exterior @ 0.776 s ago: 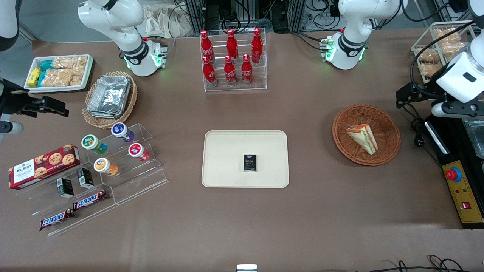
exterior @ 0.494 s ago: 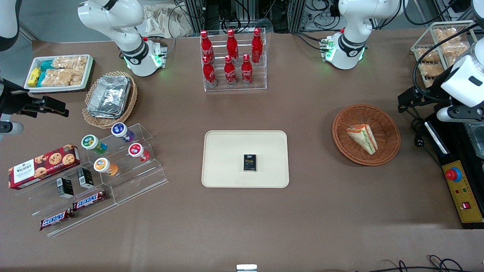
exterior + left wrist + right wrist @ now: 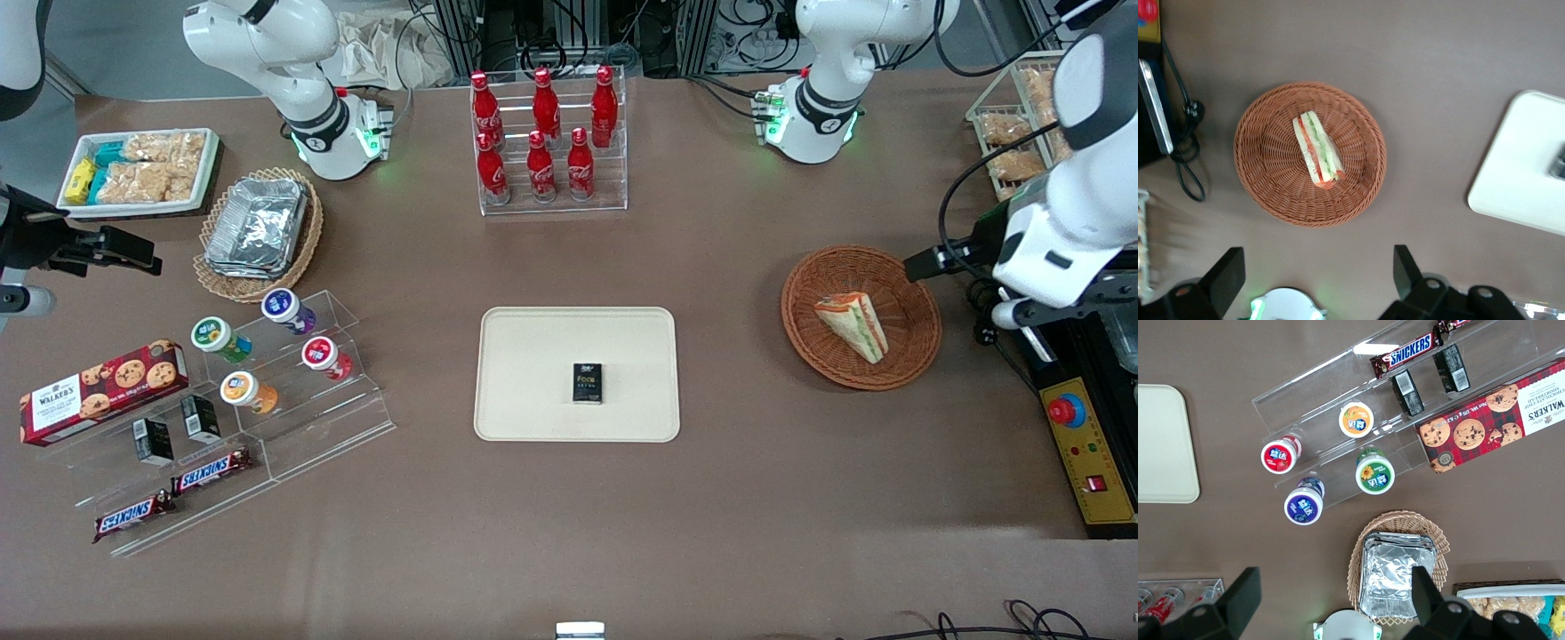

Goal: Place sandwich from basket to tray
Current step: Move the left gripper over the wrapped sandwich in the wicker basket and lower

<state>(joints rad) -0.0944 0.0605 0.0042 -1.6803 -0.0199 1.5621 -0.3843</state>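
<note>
The sandwich (image 3: 852,324) lies on its side in the round reddish-brown basket (image 3: 909,298), toward the working arm's end of the table. In the left wrist view the sandwich (image 3: 1317,150) shows its green and red filling inside the basket (image 3: 1271,160). My left gripper (image 3: 1317,277) is open and empty, with its fingers (image 3: 1405,268) spread wide, high above the table. Its hand (image 3: 1053,253) hangs beside the basket's outer rim, not touching it. The cream tray (image 3: 533,356) lies at the table's middle and also shows in the left wrist view (image 3: 1525,167).
A small black box (image 3: 588,383) lies on the tray. A yellow control box (image 3: 1089,453) and cables (image 3: 982,307) sit beside the basket at the table's end. A rack of red bottles (image 3: 547,142) stands farther from the front camera than the tray.
My left arm has come down a little, with hardly any sideways movement. The sandwich, basket and tray have not moved.
</note>
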